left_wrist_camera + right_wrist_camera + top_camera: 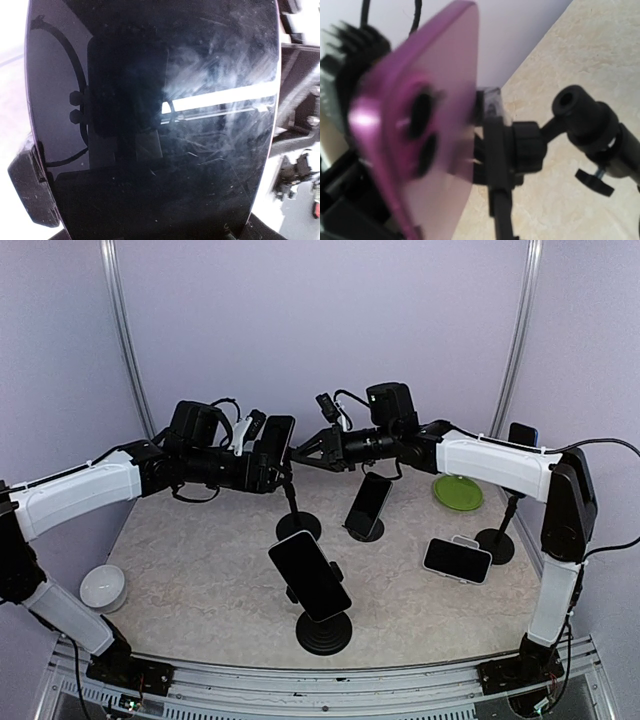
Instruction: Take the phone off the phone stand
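At the near left edge of the worktop (200, 570) sits a white bowl (102, 587), close to the side wall; its inside cannot be made out. Just right of centre and nearest the arm bases, the front phone (310, 575) tilts on the front stand (325, 632). To its right, the sideways phone (457, 560) rests in landscape on a low holder. Farther back, the middle phone (368, 505) leans on the middle stand (365, 531).

The phone stand (298, 527) has its round base just left of the middle stand, with a thin pole rising from it. The phone (278, 435) (150, 125) (415, 140) is coming off the clamp at the top, upright and well above the surface.

The left tool (270, 458) is spread wide across the phone. The dark screen fills its wrist view, and one pad (30, 192) presses the phone's edge. The right tool (298, 452) points at the phone's pink back. Its fingers are drawn near together just behind the phone, beside the stand's clamp (520, 147). I cannot tell whether they pinch anything.

Behind, a green plate (458, 492) lies flat near the back wall, its whole face showing. The corner phone (522, 433) stands on a tall corner stand (495, 545) by the right wall.

The most bare surface lies on the left, between the bowl and the phone stand. The right half is crowded with stands, and walls close in on three sides.
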Robot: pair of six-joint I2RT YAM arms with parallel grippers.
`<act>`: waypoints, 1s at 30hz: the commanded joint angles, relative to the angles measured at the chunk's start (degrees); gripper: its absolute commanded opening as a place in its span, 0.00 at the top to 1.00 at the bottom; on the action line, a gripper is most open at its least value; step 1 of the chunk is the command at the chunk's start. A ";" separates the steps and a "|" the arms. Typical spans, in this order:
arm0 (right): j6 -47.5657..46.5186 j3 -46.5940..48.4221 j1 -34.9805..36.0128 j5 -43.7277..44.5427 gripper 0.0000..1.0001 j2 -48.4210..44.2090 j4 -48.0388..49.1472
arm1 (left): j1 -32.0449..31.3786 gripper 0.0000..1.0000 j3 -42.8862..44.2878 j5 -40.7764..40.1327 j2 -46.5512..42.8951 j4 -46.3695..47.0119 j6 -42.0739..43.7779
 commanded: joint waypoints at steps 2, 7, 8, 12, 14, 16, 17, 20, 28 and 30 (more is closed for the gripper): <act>-0.08 1.20 -2.60 -0.73 1.00 -1.35 -4.86 | 1.10 0.66 1.09 2.62 -2.46 8.11 -5.11; 0.02 1.20 -2.60 -0.04 1.00 -1.08 -4.95 | -2.16 0.66 4.76 4.65 -1.32 8.47 -5.37; 0.06 1.21 -2.60 -0.03 1.00 -0.99 -4.94 | -2.66 0.66 5.45 4.94 -1.07 8.52 -5.32; 0.43 1.40 -2.52 0.26 1.00 -0.56 -4.48 | -4.57 0.66 8.11 6.03 -0.09 8.27 -5.45; 0.59 1.52 -2.47 0.56 1.00 -0.30 -4.41 | -5.42 0.66 9.49 6.89 0.45 8.27 -5.68; 0.80 1.56 -2.52 0.68 1.00 -0.03 -4.23 | -6.29 0.66 10.48 7.60 0.98 8.11 -5.96; 0.88 1.54 -2.45 0.72 1.00 0.05 -4.05 | -6.47 0.66 10.78 7.60 1.06 7.96 -6.34; 0.90 1.63 -2.50 0.85 1.00 0.17 -3.95 | -5.95 0.66 11.99 4.45 -0.21 6.45 -6.32; 0.48 1.49 -2.52 0.40 1.00 -0.27 -3.65 | 8.50 0.65 12.86 -2.68 -7.12 -9.03 -6.78; 0.26 1.52 -2.45 0.10 1.00 -0.28 -3.73 | 11.86 0.65 11.99 -3.74 -8.38 -13.65 -5.76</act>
